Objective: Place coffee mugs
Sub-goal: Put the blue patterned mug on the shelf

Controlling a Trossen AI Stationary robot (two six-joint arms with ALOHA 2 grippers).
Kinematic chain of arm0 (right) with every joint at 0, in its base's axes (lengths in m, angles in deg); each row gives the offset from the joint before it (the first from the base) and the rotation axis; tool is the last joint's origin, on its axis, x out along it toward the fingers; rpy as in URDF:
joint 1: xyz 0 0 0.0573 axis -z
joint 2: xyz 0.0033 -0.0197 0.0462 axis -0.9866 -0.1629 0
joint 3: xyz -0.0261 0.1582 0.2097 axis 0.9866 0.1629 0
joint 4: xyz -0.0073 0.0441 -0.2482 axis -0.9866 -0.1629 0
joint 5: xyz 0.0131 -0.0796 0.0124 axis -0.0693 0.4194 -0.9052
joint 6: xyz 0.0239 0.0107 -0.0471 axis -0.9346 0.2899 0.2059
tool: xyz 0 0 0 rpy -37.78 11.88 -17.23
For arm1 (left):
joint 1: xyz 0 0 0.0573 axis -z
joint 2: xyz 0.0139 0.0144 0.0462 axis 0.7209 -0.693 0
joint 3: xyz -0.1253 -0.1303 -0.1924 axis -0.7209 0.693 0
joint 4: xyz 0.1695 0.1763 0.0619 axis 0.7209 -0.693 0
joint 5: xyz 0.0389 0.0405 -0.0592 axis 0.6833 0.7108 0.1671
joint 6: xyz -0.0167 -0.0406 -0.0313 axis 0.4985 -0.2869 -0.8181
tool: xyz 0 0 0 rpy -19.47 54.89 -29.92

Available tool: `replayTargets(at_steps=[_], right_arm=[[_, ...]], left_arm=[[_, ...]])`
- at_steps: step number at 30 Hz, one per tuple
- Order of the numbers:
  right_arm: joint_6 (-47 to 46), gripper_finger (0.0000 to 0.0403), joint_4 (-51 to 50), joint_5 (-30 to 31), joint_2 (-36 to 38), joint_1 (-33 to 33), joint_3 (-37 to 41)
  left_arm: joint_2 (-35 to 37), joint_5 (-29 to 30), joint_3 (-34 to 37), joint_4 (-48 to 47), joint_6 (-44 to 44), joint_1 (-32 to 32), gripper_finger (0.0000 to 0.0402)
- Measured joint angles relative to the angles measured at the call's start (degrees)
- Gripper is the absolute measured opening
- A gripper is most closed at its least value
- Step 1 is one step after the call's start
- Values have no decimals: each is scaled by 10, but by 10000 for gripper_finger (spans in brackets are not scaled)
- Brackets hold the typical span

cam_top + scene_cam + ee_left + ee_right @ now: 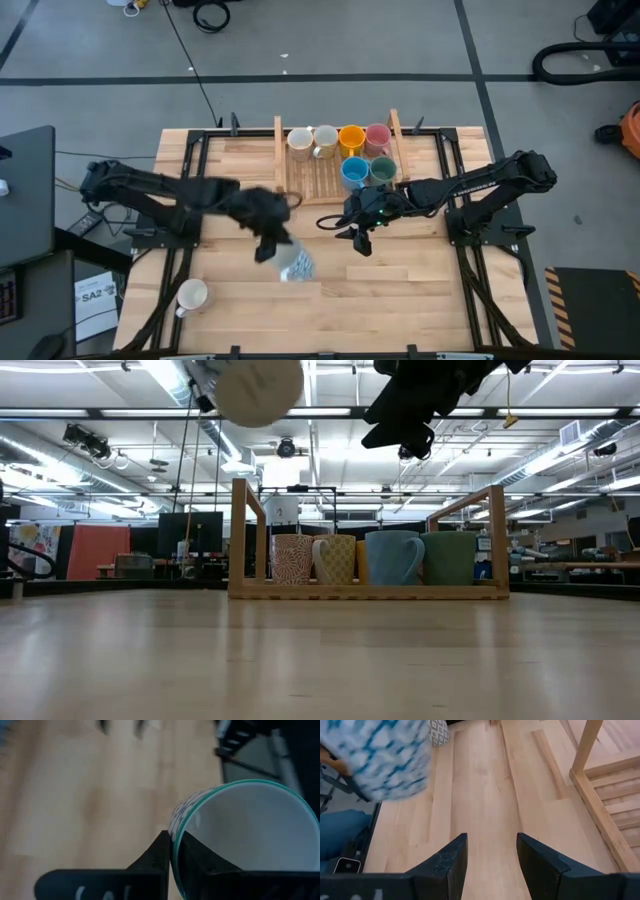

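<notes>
My left gripper [172,862]: clenched on the patterned mug [240,835] rim, lifted.
My right gripper [491,857]: released, at the rack's [281,160] six o'clock.

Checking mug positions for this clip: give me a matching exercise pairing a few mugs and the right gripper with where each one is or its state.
Column one:
1. patterned mug
2. blue mug
3. mug with handle
4. right gripper

Column two:
A. standing alone on the table near the front left corner
B. open and empty, above the table in front of the rack
C. in the wooden rack, beside the green mug
D. held by its rim in the left gripper, lifted off the table

Pairs: 1-D, 2-C, 3-A, 4-B
</notes>
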Motion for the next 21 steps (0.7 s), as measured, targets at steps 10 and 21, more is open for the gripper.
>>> replayTargets(at_steps=[10, 21], right_arm=[[0, 175, 0, 0, 0, 0, 0], [0, 175, 0, 0, 0, 0, 0]], left_arm=[[-79, 23, -182, -165, 139, -120, 27], [-111, 64, -216, -173, 215, -248, 27]])
